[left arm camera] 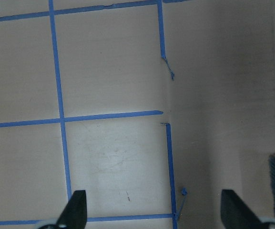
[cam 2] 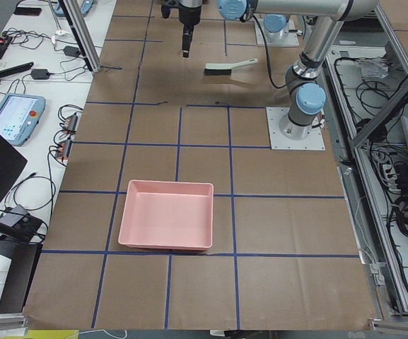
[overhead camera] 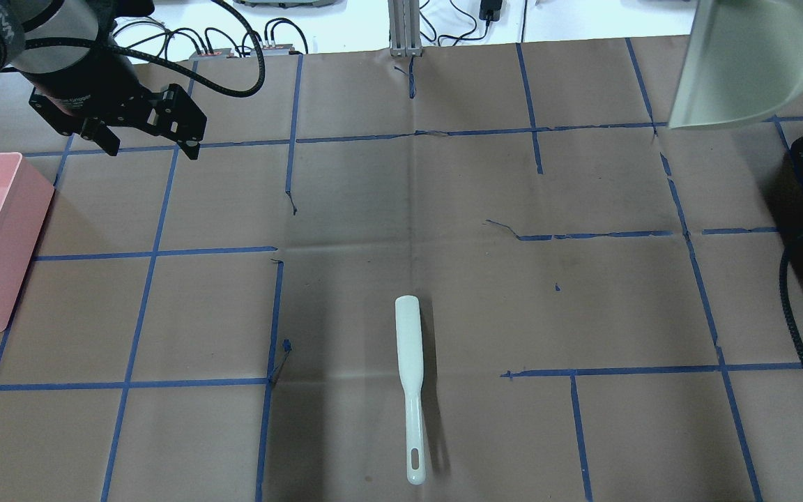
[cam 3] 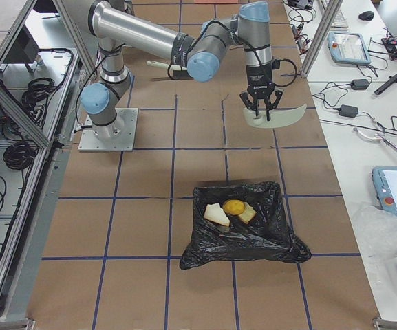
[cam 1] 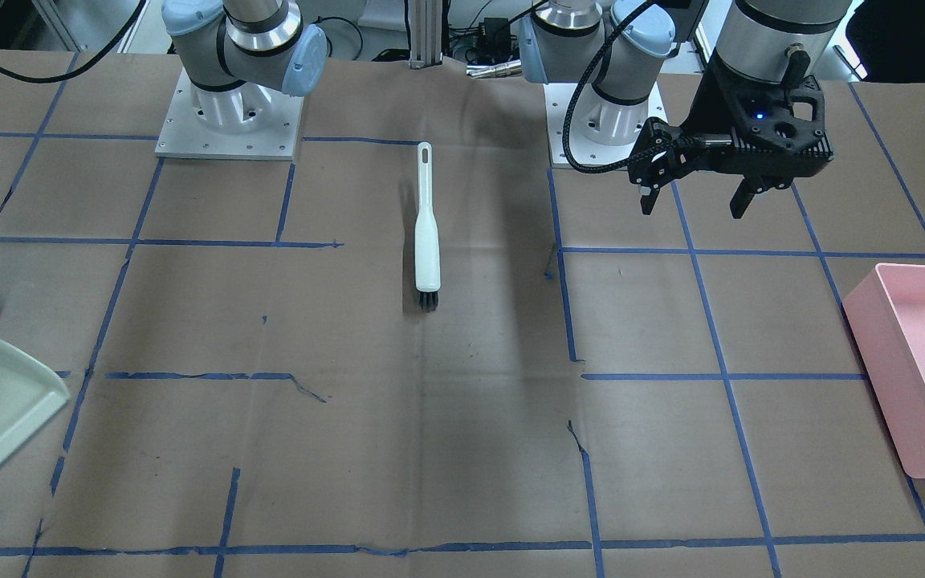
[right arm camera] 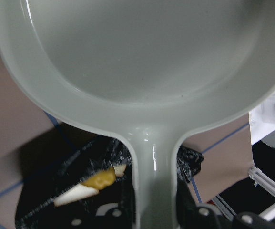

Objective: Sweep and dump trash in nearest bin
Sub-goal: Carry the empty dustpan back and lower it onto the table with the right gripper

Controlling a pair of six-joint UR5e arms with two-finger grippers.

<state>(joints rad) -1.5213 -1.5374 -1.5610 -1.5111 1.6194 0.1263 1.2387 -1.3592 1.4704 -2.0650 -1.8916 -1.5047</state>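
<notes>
Trash already in black bag bin [cam 3: 281,240]: potato [cam 3: 234,206] between two bread pieces [cam 3: 217,215]. Potato firm, likely rolls; bread soft, light, crumbly, so judged better swept than pinched. Right tool [cam 3: 261,113] clamped on dustpan [cam 3: 287,115] handle, pan empty, raised near bag. Dustpan looks stiff, light, slick plastic; handle is grip spot. Left tool [cam 1: 694,207] wide apart, empty, near pink bin [cam 1: 920,361]. Brush [cam 1: 427,241] flat on worktop [cam 1: 350,449], centre.

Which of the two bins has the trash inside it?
The black bag bin holds the potato and bread pieces; the pink bin is empty.
</notes>
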